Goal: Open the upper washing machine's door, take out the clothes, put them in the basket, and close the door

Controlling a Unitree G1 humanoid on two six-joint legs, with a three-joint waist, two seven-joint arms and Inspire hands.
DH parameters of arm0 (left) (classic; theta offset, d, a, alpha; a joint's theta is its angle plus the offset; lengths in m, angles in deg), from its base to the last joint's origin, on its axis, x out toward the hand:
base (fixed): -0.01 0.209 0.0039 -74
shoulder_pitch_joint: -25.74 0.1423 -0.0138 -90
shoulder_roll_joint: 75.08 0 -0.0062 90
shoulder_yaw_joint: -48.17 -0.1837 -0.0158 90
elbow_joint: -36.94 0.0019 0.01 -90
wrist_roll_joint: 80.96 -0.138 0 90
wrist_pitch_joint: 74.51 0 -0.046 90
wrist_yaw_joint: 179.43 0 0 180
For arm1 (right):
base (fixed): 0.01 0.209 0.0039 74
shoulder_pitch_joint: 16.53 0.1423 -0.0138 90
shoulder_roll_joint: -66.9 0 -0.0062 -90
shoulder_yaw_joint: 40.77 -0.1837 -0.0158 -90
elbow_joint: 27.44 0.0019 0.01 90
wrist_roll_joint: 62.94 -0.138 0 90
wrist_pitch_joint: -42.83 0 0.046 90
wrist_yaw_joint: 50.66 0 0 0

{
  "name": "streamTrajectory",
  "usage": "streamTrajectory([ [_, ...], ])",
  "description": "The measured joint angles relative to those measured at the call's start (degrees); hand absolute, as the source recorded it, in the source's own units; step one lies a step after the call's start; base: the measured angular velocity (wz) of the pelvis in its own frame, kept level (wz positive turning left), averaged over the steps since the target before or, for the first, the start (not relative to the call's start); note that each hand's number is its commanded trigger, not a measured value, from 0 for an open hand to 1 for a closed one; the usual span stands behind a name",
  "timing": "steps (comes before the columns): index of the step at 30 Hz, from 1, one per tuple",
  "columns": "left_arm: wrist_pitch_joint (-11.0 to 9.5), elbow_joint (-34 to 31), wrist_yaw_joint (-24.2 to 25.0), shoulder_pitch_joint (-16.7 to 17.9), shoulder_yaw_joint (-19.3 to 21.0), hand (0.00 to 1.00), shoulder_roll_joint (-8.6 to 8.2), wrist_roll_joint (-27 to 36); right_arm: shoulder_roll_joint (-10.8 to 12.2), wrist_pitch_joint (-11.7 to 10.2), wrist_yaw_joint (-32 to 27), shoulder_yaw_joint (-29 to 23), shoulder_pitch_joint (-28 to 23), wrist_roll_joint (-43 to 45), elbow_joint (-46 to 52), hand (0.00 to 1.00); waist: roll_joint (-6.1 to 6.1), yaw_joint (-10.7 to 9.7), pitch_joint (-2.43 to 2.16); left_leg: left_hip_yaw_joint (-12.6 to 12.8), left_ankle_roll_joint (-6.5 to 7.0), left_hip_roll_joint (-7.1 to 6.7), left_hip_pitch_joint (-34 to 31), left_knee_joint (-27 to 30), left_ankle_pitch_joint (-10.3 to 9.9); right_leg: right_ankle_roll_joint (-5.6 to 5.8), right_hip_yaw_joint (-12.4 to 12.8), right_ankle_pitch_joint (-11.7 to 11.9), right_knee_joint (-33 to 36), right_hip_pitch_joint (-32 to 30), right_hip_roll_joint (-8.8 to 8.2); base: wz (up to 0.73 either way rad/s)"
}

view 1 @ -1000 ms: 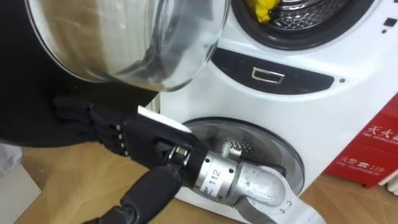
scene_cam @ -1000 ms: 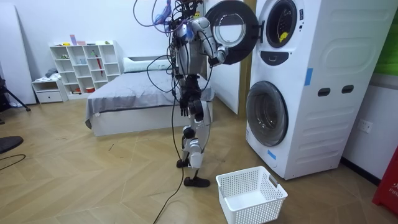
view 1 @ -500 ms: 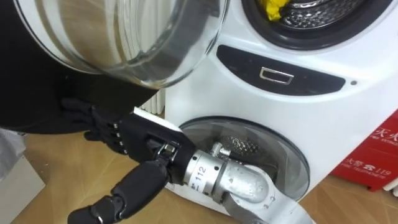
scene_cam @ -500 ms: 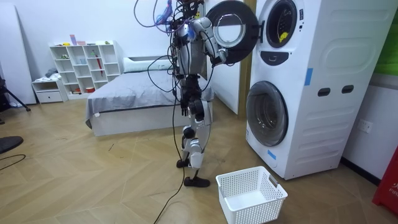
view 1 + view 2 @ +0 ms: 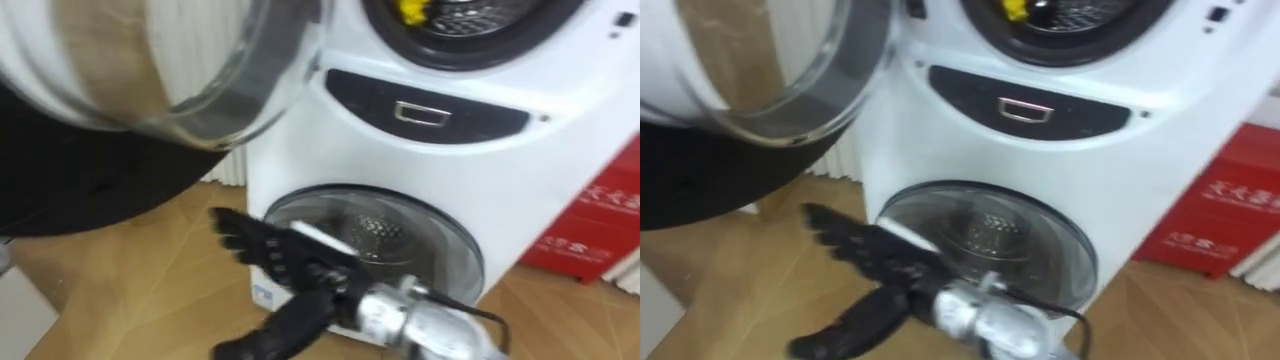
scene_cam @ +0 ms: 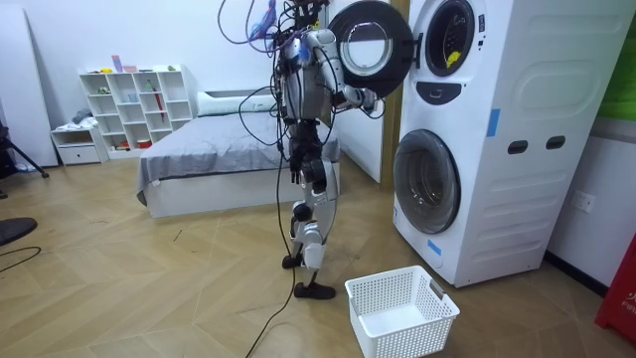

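My right hand (image 5: 275, 262), fingers straight and spread, holds nothing at lower centre, before the lower door (image 5: 425, 235), which is shut. The yellow cloth (image 5: 412, 10) lies in the upper drum, top centre. The open door (image 5: 180, 70) looms at upper left. The white writing on the red box (image 5: 590, 215) is unreadable.

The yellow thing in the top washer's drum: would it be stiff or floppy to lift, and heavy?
The yellow cloth lies bunched at the front of the upper drum, so it is probably floppy and would drape when lifted. It looks small beside the opening, so it is likely light, though whether it is wet cannot be told. It is unlikely to roll.
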Motion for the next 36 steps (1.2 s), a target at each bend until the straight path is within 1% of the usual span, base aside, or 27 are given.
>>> streamTrajectory([
  [1, -0.02, 0.0, 0.0, 0.03, 0.76, 0.0, -0.26, 0.0, -0.23, 0.0, 0.02, -1.24, -0.56, 0.88, 0.45, 0.0, 0.24, -0.42, -0.09, 0.2, 0.0, 0.01, 0.2, -0.03, 0.0, 0.0, 0.3, 0.0, 0.12, 0.02, 0.02, -0.15],
  [2, -0.07, 0.01, 0.0, 0.29, 1.93, 0.0, -0.66, 0.55, -0.35, -0.01, -0.27, -3.94, -1.8, 0.96, 0.98, 0.0, 0.84, -1.18, -0.41, 0.29, 0.04, 0.01, 0.74, -0.21, 0.02, 0.0, 0.34, 0.0, 0.32, 0.32, -0.02, -0.1],
  [3, -0.26, 0.08, -0.01, 0.52, 2.21, 0.0, -0.72, 1.3, -0.13, -0.05, -1.13, -6.28, -3.01, 0.9, 1.24, 0.0, 1.15, -2.19, -0.56, 0.31, 0.05, 0.0, 1.58, -0.31, 0.03, 0.03, 0.37, -0.02, 0.31, 1.07, -0.03, -0.05],
  [4, -0.39, 0.09, -0.01, 0.68, 2.29, 0.0, -0.71, 1.48, -0.09, -0.05, -1.63, -7.22, -3.47, 0.9, 1.24, 0.0, 1.23, -2.56, -0.66, 0.35, 0.05, 0.01, 1.86, -0.33, 0.03, 0.05, 0.39, -0.03, 0.33, 1.35, -0.03, -0.05],
  [6, -1.12, 0.1, -0.01, 0.8, 2.34, 0.0, -0.57, 2.52, -0.18, -0.06, -3.15, -11.1, -4.46, 1.13, 1.33, 0.0, 1.1, -4.2, -0.71, 0.78, 0.05, 0.03, 2.65, -0.41, 0.03, 0.12, 0.79, -0.08, 0.28, 1.91, 0.01, -0.08],
  [8, -1.4, 0.08, -0.01, 0.88, 2.51, 0.0, -0.38, 2.51, -0.28, -0.06, -4.39, -13.54, -4.97, 2.04, 1.79, 0.0, 0.92, -4.81, -0.62, 1.11, 0.05, -0.04, 2.81, -0.42, 0.03, 0.12, 1.5, -0.08, 0.27, 1.85, 0.03, -0.14],
  [9, -1.44, 0.04, -0.01, 1.04, 3.16, 0.0, -0.39, 2.49, -0.27, -0.04, -5.21, -14.69, -5.0, 2.58, 2.11, 0.0, 0.78, -5.28, -0.67, 1.63, 0.05, -0.05, 3.05, -0.46, 0.03, 0.12, 1.99, -0.08, 0.32, 1.83, 0.06, -0.15],
  [13, -1.86, -0.1, -0.01, 2.15, 4.49, 0.0, -0.22, 2.38, -0.18, -0.04, -6.79, -17.96, -5.08, 2.66, 7.68, 0.0, 0.37, -6.15, -0.83, 2.24, 0.06, 0.01, 3.34, -0.54, 0.03, 0.21, 2.71, -0.14, 0.39, 1.83, 0.2, -0.08],
  [16, -2.15, 0.04, -0.02, 2.4, 4.59, 0.0, -0.05, 2.45, -0.09, -0.82, -7.81, -19.94, -5.07, 2.48, 11.57, 0.0, 0.15, -6.14, -0.97, 2.35, 0.06, 0.06, 3.49, -0.55, 0.03, 0.2, 2.84, -0.13, 0.4, 1.9, 0.27, 0.0],
  [17, -2.4, 0.09, -0.04, 2.48, 5.01, 0.0, -0.02, 2.45, 0.03, -0.84, -7.84, -20.26, -5.07, 2.46, 12.17, 0.0, 0.0, -5.7, -1.05, 2.41, 0.06, 0.07, 3.54, -0.56, 0.03, 0.19, 2.92, -0.13, 0.4, 1.9, 0.28, -0.04],
  [19, -2.55, 0.09, -0.11, 2.62, 5.11, 0.0, 0.08, 3.52, 0.21, -0.85, -7.8, -20.25, -5.08, 2.44, 12.29, 0.0, -0.18, -5.65, -1.01, 2.52, 0.06, 0.06, 3.61, -0.54, 0.03, 0.18, 3.11, -0.12, 0.42, 1.9, 0.29, -0.04],
  [21, -2.6, 0.08, -0.76, 3.19, 5.05, 0.0, 0.18, 4.83, 0.93, -0.83, -7.81, -20.24, -5.07, 0.59, 12.29, 0.0, -0.32, -5.5, -0.8, 2.47, 0.07, 0.05, 3.53, -0.55, 0.02, 0.18, 3.09, -0.12, 0.42, 1.87, 0.28, 0.0],
  [22, -2.59, 0.09, -0.96, 3.35, 5.05, 0.0, 0.17, 4.96, 1.22, -0.83, -7.81, -20.23, -5.07, 0.14, 12.29, 0.0, -0.35, -5.53, -0.77, 2.43, 0.07, 0.06, 3.48, -0.55, 0.02, 0.18, 3.04, -0.12, 0.41, 1.86, 0.29, 0.03],
  [24, -2.56, 0.06, -1.13, 3.7, 5.03, 0.0, 0.15, 4.96, 1.83, -0.82, -7.87, -20.24, -5.07, -1.02, 12.29, 0.0, -0.25, -5.52, -0.51, 2.29, 0.24, 0.11, 3.34, -0.58, -0.14, 0.19, 2.67, -0.14, 0.36, 1.84, 0.29, 0.05],
  [26, -2.56, 0.06, -1.13, 4.42, 5.11, 0.0, 0.01, 4.52, 2.39, -0.81, -7.98, -20.29, -4.92, -3.21, 12.3, 0.0, -0.15, -5.34, -0.37, 2.23, 0.29, 0.11, 3.27, -0.56, -0.22, 0.2, 2.61, -0.14, 0.32, 1.82, 0.29, 0.02],
  [29, -2.52, 0.01, -1.13, 4.82, 5.14, 0.0, -0.19, 4.48, 2.45, -0.81, -8.73, -20.26, -4.12, -6.1, 12.29, 0.0, -0.08, -5.15, -0.32, 2.24, 0.32, 0.1, 3.18, -0.52, -0.24, 0.22, 2.43, -0.15, 0.37, 1.79, 0.24, 0.0],
  [31, -2.47, 0.07, -1.13, 4.38, 5.29, 0.0, -0.21, 4.55, 2.47, -0.82, -9.15, -20.23, -3.53, -6.22, 12.3, 0.0, 0.08, -4.95, -0.22, 2.35, 0.3, 0.21, 3.08, -0.11, -0.36, 0.21, 2.59, -0.15, 0.41, 1.79, 0.33, 0.0],
  [34, -2.42, 0.2, -1.13, 4.74, 5.78, 0.0, -0.28, 4.63, 3.14, -0.82, -9.41, -20.26, -3.25, -6.56, 12.29, 0.0, 0.27, -4.63, -0.09, 2.18, 0.23, 0.57, 2.48, 1.46, -0.88, 0.18, 2.53, -0.17, 1.03, 1.89, 0.49, 0.06],
  [36, -2.47, 0.29, -1.13, 4.68, 5.79, 0.0, -0.4, 5.68, 4.43, -0.83, -9.45, -20.41, -3.21, -6.84, 12.17, 0.0, 0.79, -4.51, 0.22, 2.18, 0.05, 1.27, 1.6, 4.74, -2.25, -0.09, 2.81, -0.66, 2.26, 2.15, 0.84, 0.09],
])
